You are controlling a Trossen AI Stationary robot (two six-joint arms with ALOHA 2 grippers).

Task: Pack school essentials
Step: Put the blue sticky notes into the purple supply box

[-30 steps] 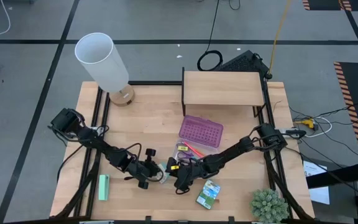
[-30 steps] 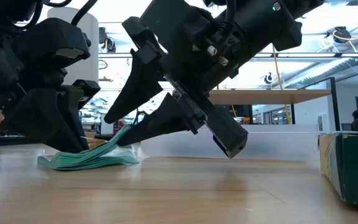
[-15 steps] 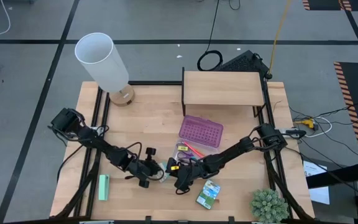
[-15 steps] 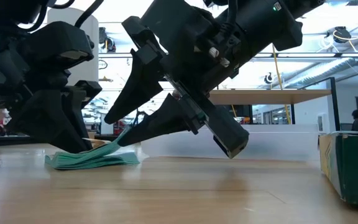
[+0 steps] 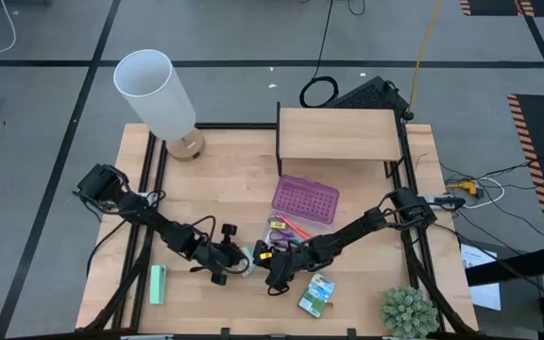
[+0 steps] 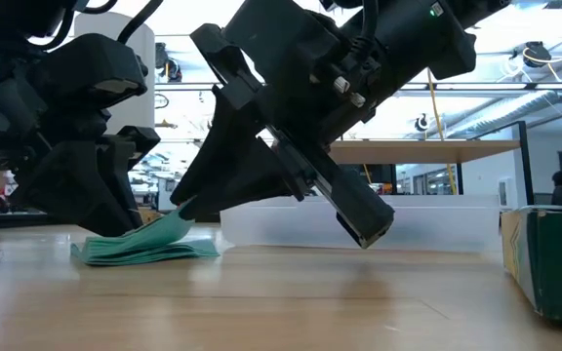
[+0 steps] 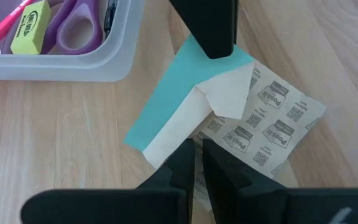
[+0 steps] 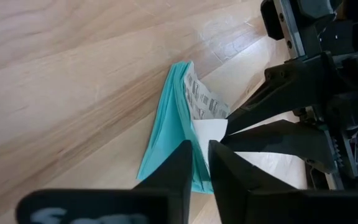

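Note:
A teal sticky-note pad (image 5: 246,262) with a printed paper backing (image 7: 272,124) lies on the table between my two grippers. My left gripper (image 7: 196,163) is shut on its near edge. My right gripper (image 8: 199,158) is shut on the opposite side, holding a teal flap (image 6: 176,226) raised off the stack (image 6: 149,252). Just beyond the pad stands a clear case (image 7: 55,62) containing purple-handled scissors (image 7: 73,31) and a yellow piece (image 7: 33,18). My left gripper pinches the pad's edge (image 7: 194,144), where a pale sheet folds over the printed backing, between its two fingers. It comes in low from the table's left. The pad lies on the table. My right gripper pinches the teal flap's edge (image 8: 188,134) between its two fingers, slanting down from the right. The flap (image 6: 179,222) is lifted and tilted, while the stack below stays on the wood.
A green-yellow crayon box (image 5: 316,295) lies near the front edge, right of the grippers. A purple lid (image 5: 305,198), a mint-green block (image 5: 158,283), a lamp (image 5: 159,94), a wooden shelf (image 5: 336,132) and a plant (image 5: 407,312) stand around the table.
My right gripper's fingers have come together on the teal flap. The stack beneath it has stayed on the table, shifted slightly toward the right at first.

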